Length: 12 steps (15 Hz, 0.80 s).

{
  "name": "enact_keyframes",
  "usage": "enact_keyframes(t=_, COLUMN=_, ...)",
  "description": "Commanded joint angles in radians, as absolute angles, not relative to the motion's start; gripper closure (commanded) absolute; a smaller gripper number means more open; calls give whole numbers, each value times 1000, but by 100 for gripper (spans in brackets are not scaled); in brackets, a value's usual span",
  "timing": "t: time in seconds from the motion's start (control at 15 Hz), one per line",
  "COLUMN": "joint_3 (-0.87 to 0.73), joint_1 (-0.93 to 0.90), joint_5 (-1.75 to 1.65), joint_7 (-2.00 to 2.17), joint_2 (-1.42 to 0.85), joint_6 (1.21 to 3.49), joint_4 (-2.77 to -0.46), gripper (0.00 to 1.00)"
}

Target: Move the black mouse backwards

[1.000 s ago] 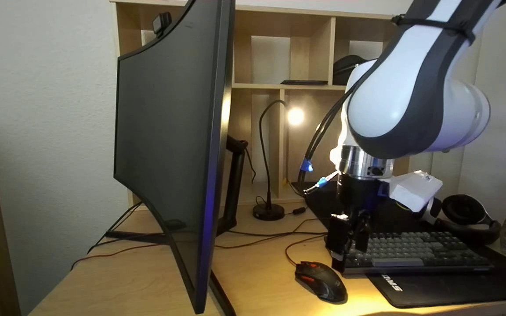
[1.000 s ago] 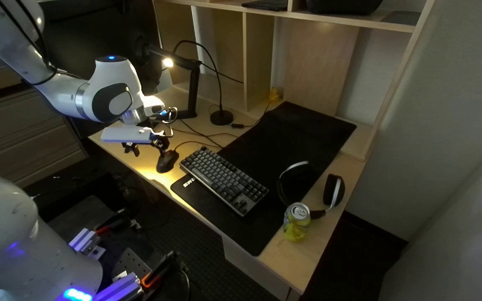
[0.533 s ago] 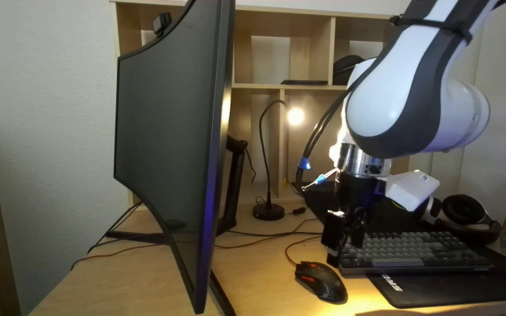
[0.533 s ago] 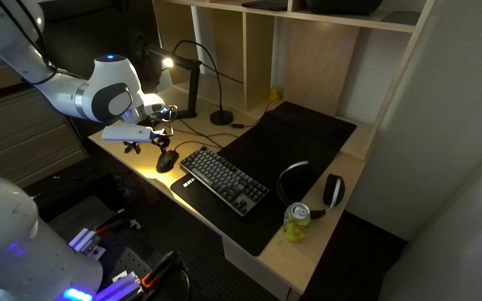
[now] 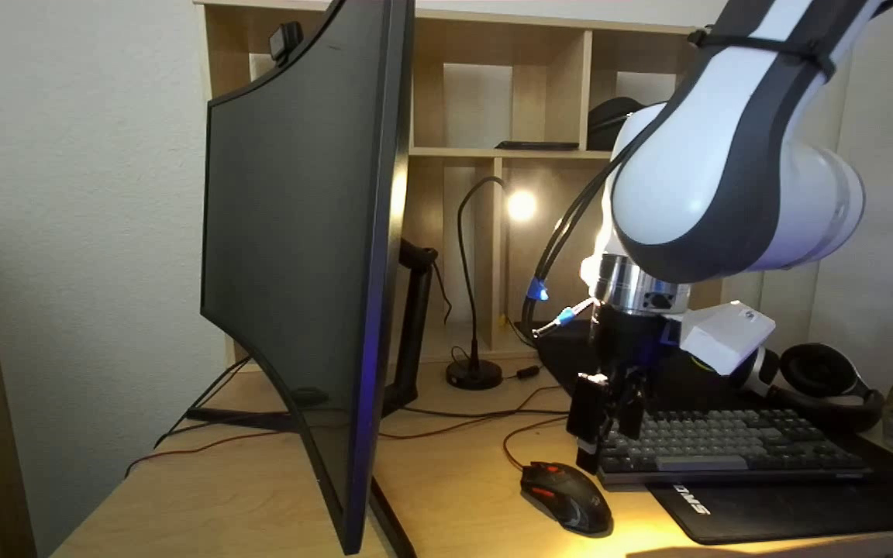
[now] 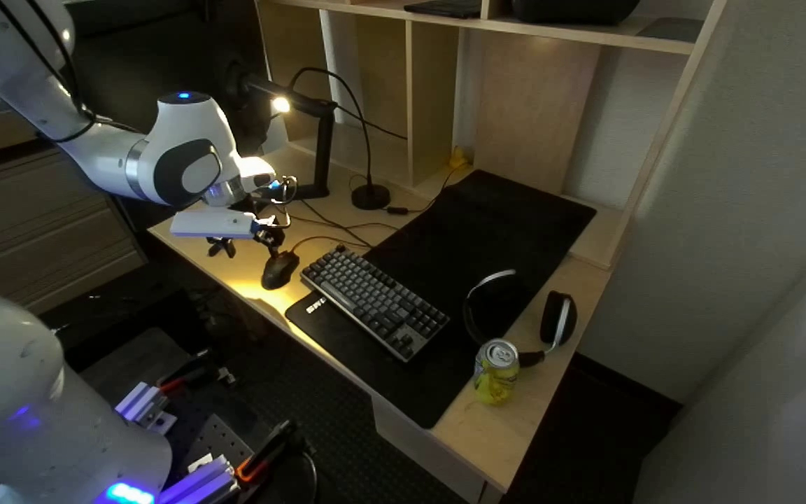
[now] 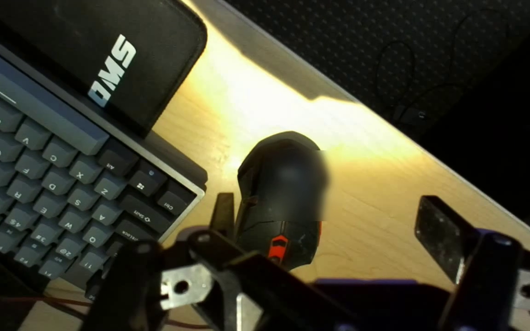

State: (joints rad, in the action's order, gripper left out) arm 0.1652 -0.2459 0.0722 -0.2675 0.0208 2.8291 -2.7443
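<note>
Wrist view, and straight to the keyboard (image 7: 62, 193): just off its Ctrl-key corner, apart from it on the pale wooden desk (image 7: 371, 193), the black computer mouse (image 7: 283, 184), blurred across the back, red-marked front end towards the Robotiq gripper (image 7: 331, 220). Fingers (image 7: 440, 235) spread wide, one showing in the gap between keyboard corner and mouse, its partner well out on the side away from the keyboard. Touching the mouse or merely near it? Hard one, cannot tell from here. Over to both exterior views: gripper pointing down by that same Ctrl end of the keyboard, close to the front end of the mouse, white-and-black Franka Panda arm (image 5: 694, 178) above keyboard height. Under the keyboard, a black desk mat (image 6: 494, 217) with white lettering, and look, the Ctrl corner jutting out past the mat's edge. Past the keyboard's opposite end, headphones (image 6: 558, 318), and just beside them a yellow drinks can (image 6: 496, 381), upright. Well out from the keyboard's Ctrl end, a curved monitor (image 5: 299, 201), webcam (image 5: 284, 43) on its top edge. And back beyond the keyboard's rear edge, glowing brightly, a gooseneck desk lamp (image 5: 474, 375) on a round black base!
</note>
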Motion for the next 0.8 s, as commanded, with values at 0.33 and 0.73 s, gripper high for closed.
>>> enact_keyframes(t=0.33, joint_3=142, joint_1=-249, joint_5=-78, joint_7=-108, joint_2=-110, joint_6=3073, joint_4=-2762, gripper=0)
enact_keyframes(t=0.73, joint_3=82, joint_1=-279, joint_5=-129, joint_7=-60, joint_2=-204, joint_6=3183, joint_4=-2745, gripper=0)
